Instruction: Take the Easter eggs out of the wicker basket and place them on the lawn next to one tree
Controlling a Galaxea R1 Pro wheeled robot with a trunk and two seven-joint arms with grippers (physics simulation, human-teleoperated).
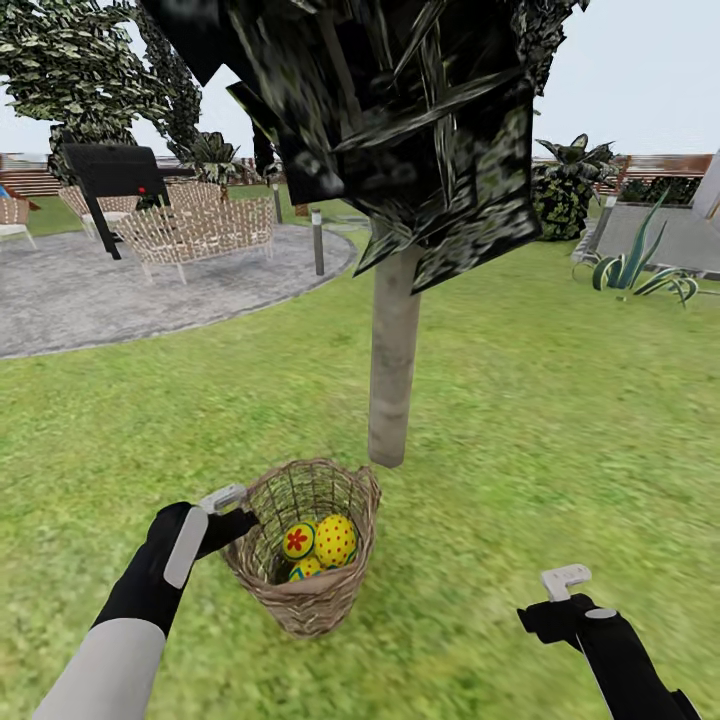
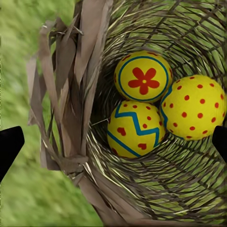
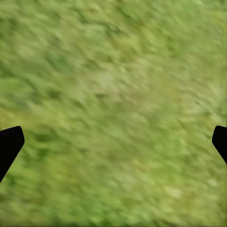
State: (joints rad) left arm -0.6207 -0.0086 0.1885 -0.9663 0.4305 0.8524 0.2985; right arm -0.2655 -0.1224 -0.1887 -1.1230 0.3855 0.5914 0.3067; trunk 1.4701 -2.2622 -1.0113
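Note:
The wicker basket (image 1: 303,598) stands on the lawn (image 1: 560,420) just in front of the tree (image 1: 393,360) with the pale trunk. Three Easter eggs lie together inside it: a flower egg (image 2: 143,76), a red-dotted egg (image 2: 193,107) and a zigzag egg (image 2: 135,128). In the head view they show as the flower egg (image 1: 298,540), the dotted egg (image 1: 335,540) and the zigzag egg (image 1: 305,569). My left gripper (image 1: 232,512) is open at the basket's left rim (image 2: 71,118), over the eggs and apart from them. My right gripper (image 1: 556,598) hangs open over bare grass (image 3: 113,94) to the basket's right.
A grey paved circle (image 1: 90,290) with wicker chairs (image 1: 200,230) and a short lamp post (image 1: 317,240) lies at the far left. Spiky plants (image 1: 640,270) and a bush (image 1: 565,195) stand at the far right. Low dark leaves (image 1: 400,110) hang above the trunk.

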